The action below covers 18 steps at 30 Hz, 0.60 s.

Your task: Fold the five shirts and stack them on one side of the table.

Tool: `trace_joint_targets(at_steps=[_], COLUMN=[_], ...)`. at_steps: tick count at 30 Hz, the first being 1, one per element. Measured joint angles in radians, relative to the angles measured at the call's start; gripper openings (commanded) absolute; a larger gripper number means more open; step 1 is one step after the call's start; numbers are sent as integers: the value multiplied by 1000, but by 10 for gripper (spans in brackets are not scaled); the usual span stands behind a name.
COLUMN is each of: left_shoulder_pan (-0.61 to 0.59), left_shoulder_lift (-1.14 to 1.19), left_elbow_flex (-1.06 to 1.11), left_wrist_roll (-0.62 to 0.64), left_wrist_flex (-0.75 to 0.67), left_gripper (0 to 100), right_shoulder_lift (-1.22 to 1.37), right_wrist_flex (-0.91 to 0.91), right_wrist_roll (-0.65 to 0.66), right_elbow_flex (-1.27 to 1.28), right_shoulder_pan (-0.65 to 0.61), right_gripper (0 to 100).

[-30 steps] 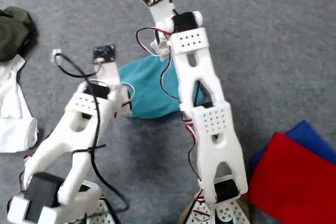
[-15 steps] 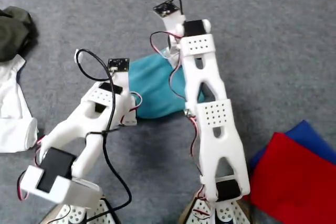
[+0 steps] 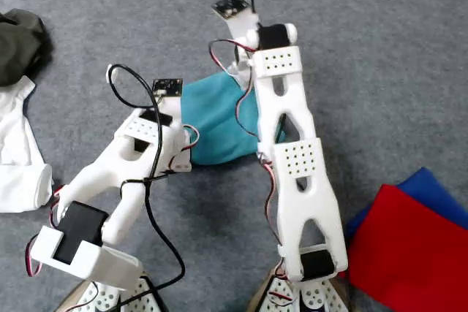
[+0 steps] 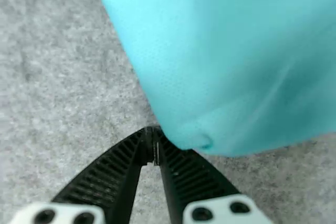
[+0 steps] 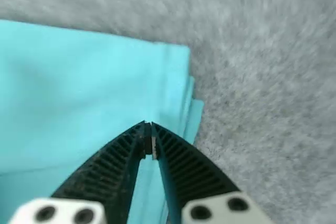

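Over the last second both arms have swung toward the right of the high view, the left one most, and in the final half second they have barely shifted. My left gripper is clenched, its tips meeting just beside the rounded corner of the teal shirt; I see no cloth pinched between them. My right gripper is likewise closed, hanging over the teal shirt near its layered edge, again with nothing visibly caught.

The teal shirt lies in the middle of the grey table, between the two arms, already doubled into a compact bundle. At the lower right of the high view the red shirt sits folded on top of the blue shirt, which I take as the stack begun. At the left edge the white shirt lies spread out and the dark green shirt is crumpled above it.

By my reckoning two are done, the teal one needs tidying and carrying over, and two are untouched
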Motion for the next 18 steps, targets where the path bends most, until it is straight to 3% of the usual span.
trace_joint_targets(at_steps=[9, 18], left_shoulder_pan=[-81, -77], left_shoulder_lift=[-183, -26], left_elbow_flex=[-68, -68], left_wrist_roll=[68, 124], left_wrist_flex=[81, -8], left_gripper=[19, 19], right_shoulder_lift=[-98, -98], right_wrist_flex=[-41, -207], right_wrist_roll=[0, 0], right_elbow_flex=[-2, 218], right_shoulder_pan=[-14, -14], right_gripper=[5, 5])
